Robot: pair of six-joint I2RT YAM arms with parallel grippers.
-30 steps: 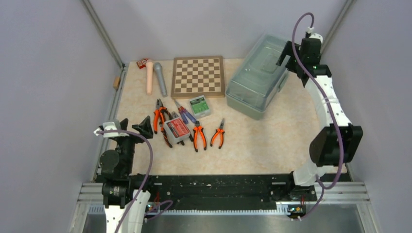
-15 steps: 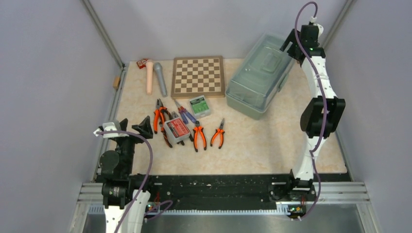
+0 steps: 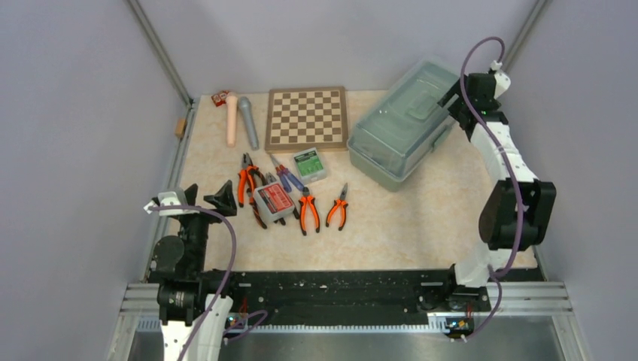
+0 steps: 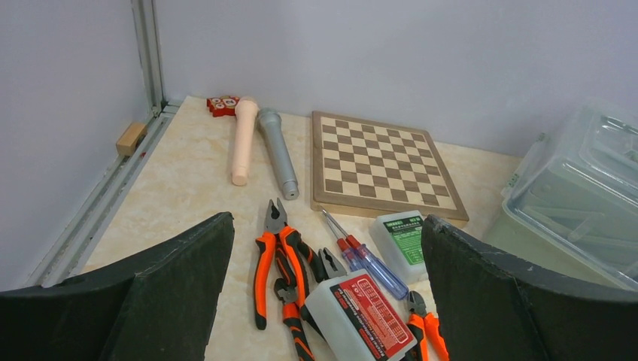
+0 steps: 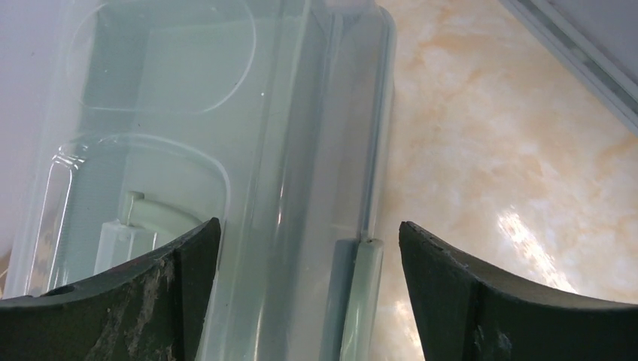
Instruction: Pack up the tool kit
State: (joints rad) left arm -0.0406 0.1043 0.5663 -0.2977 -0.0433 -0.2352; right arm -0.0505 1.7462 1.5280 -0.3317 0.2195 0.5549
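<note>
The sage-green toolbox (image 3: 399, 128) with its translucent lid shut stands at the back right. My right gripper (image 3: 454, 94) is open at its far right end. In the right wrist view the open gripper (image 5: 308, 226) straddles the lid's edge (image 5: 361, 188), with nothing held. Orange-handled pliers (image 3: 247, 182) (image 3: 308, 211) (image 3: 338, 207), blue and red screwdrivers (image 3: 287, 177), a red-labelled box (image 3: 274, 201) and a green-labelled box (image 3: 309, 163) lie mid-table. My left gripper (image 3: 207, 195) is open and empty just left of them. Its wrist view (image 4: 327, 223) shows the pliers (image 4: 274, 259) and the red-labelled box (image 4: 369, 316).
A brown chessboard (image 3: 307, 118) lies at the back centre. A pink cylinder (image 3: 232, 119) and a grey cylinder (image 3: 248, 123) lie to its left, with a small red item (image 3: 220, 98) in the corner. A metal rail (image 3: 174, 162) runs along the left wall.
My right arm has moved slightly, and its gripper has turned and dropped a little at the toolbox's far right end. The toolbox looks slightly shifted. The left arm has not moved.
</note>
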